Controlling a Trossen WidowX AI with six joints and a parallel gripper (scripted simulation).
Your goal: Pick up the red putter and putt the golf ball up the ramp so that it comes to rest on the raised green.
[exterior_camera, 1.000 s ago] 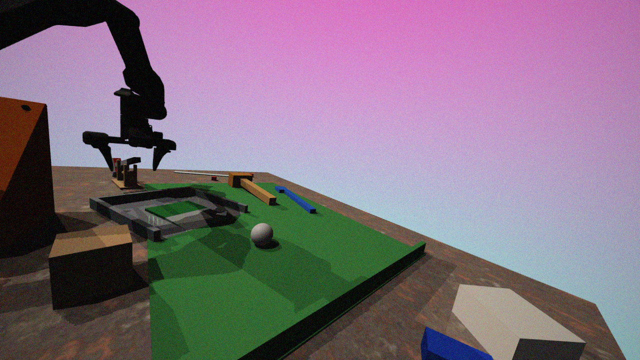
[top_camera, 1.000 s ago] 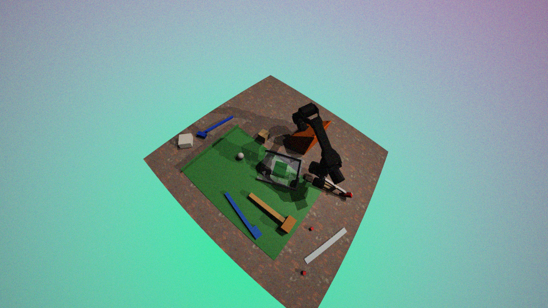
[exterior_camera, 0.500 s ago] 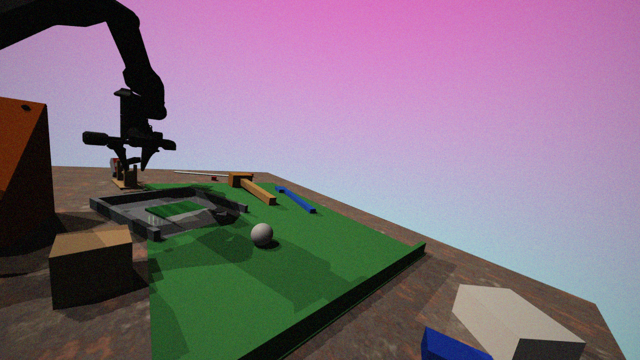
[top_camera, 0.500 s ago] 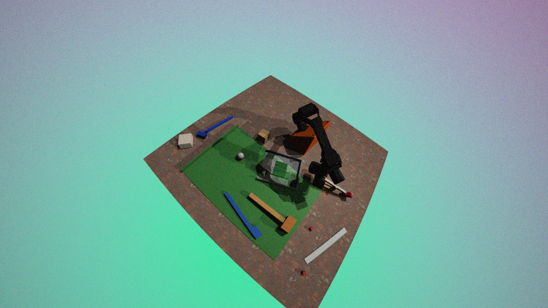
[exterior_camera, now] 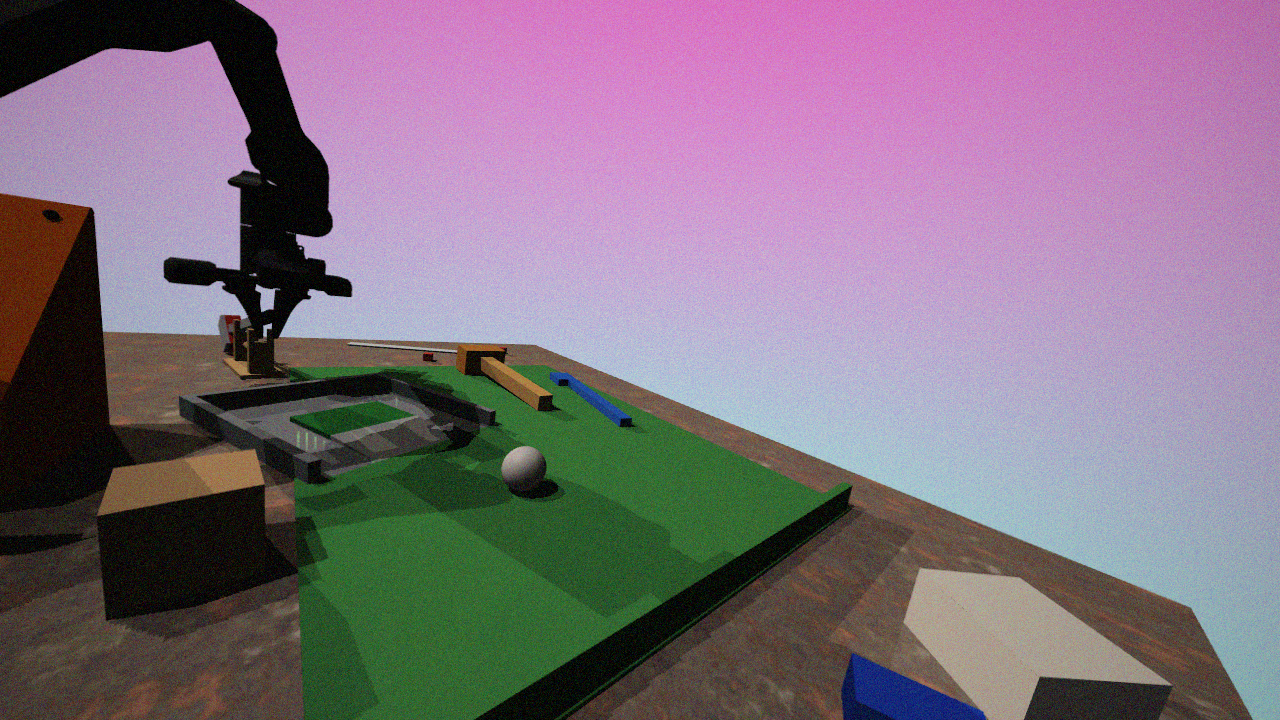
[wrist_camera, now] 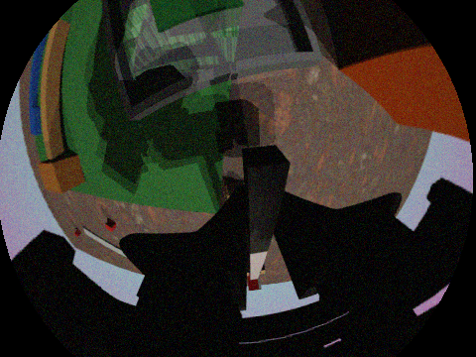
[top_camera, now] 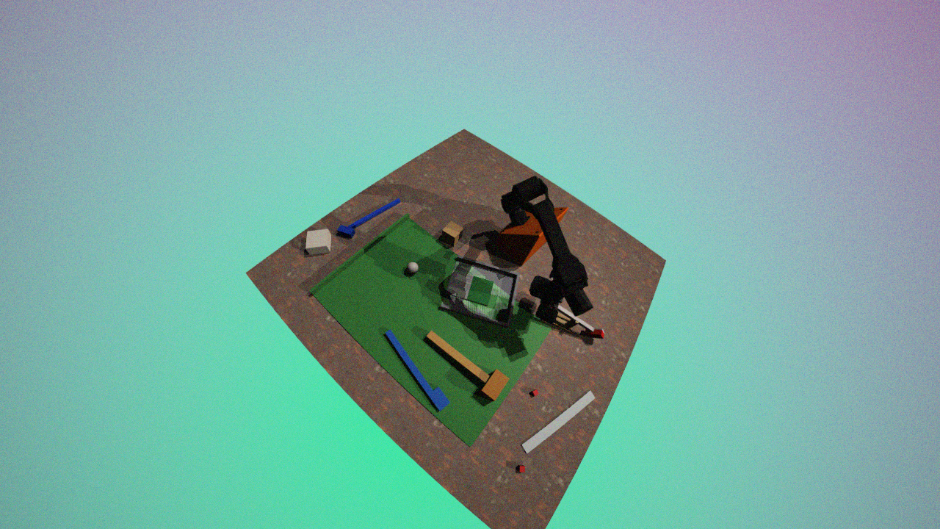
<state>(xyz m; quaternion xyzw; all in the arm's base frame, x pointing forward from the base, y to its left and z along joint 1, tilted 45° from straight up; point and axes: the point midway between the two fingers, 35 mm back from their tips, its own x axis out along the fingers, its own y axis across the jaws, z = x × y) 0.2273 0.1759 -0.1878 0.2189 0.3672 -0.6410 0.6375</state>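
My gripper (top_camera: 553, 315) (exterior_camera: 267, 327) (wrist_camera: 251, 189) is shut on the black grip of the red putter (top_camera: 598, 333) (exterior_camera: 233, 319) (wrist_camera: 267, 174), which has a white shaft and a red head. The putter lies across a wooden rack (exterior_camera: 261, 358), and the fingers hide part of it. The pale golf ball (top_camera: 413, 267) (exterior_camera: 523, 469) rests on the green mat (top_camera: 368, 295) (exterior_camera: 716, 501). The raised green (top_camera: 482, 289) (exterior_camera: 353, 418) is a small green square inside the grey ramp piece, whose dark wall (top_camera: 517, 286) (exterior_camera: 237, 429) runs around several sides.
A wooden mallet (top_camera: 460, 356) (exterior_camera: 514, 380) and a blue club (top_camera: 413, 368) (exterior_camera: 595, 400) lie on the mat. A second blue club (top_camera: 374, 214) and a white block (top_camera: 318, 241) lie beyond its edge. A tan block (top_camera: 451, 233) (exterior_camera: 183, 537) stands beside it. A white bar (top_camera: 558, 422) lies near two red cubes.
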